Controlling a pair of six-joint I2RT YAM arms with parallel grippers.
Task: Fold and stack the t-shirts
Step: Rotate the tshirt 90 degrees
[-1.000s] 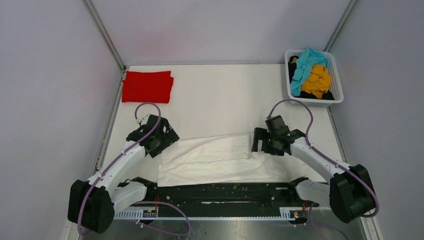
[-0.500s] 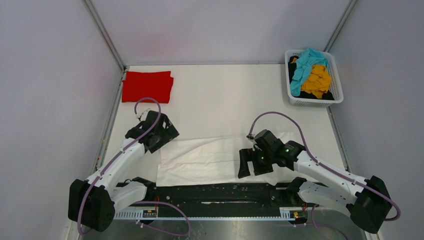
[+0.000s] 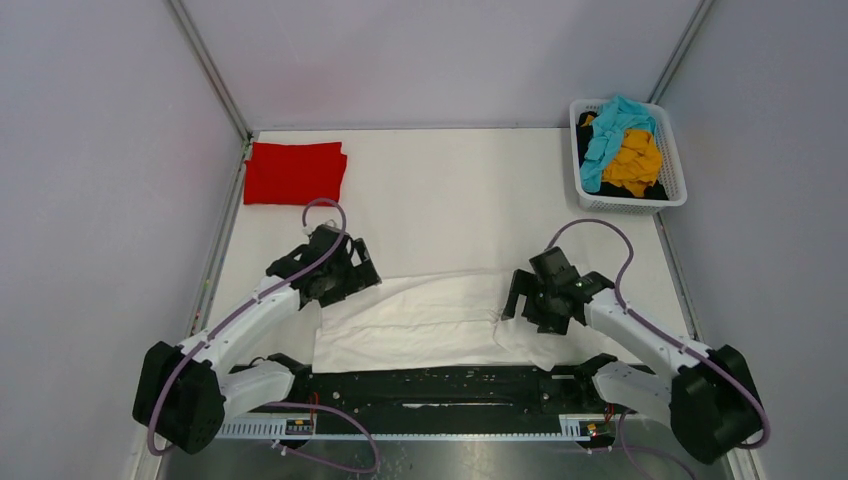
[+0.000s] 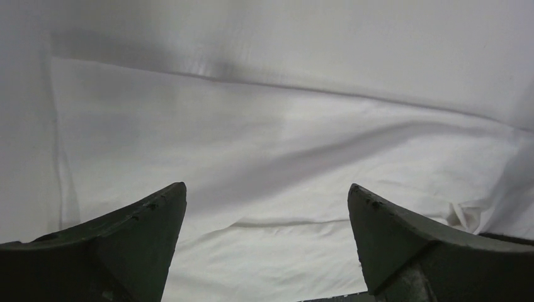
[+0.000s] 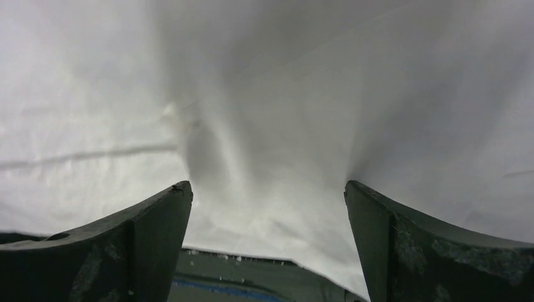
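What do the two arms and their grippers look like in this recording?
The left arm and right arm have white link shells and bulky black joint housings. A thin purple cable loops along each. The left gripper and right gripper are black, with dark wedge-shaped fingers tapering to blunt tips; the right pair looks scuffed. No markings are visible.

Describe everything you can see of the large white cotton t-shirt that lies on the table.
The large white t-shirt looks like soft, thin, plain cotton. It lies flat on the white table, spread wide along the near edge, with shallow creases and a small bunched fold toward its right side. Its near hem reaches the black base rail. The left gripper and the right gripper hang over its two ends, jaws open, gripping nothing; whether they touch the cloth I cannot tell.
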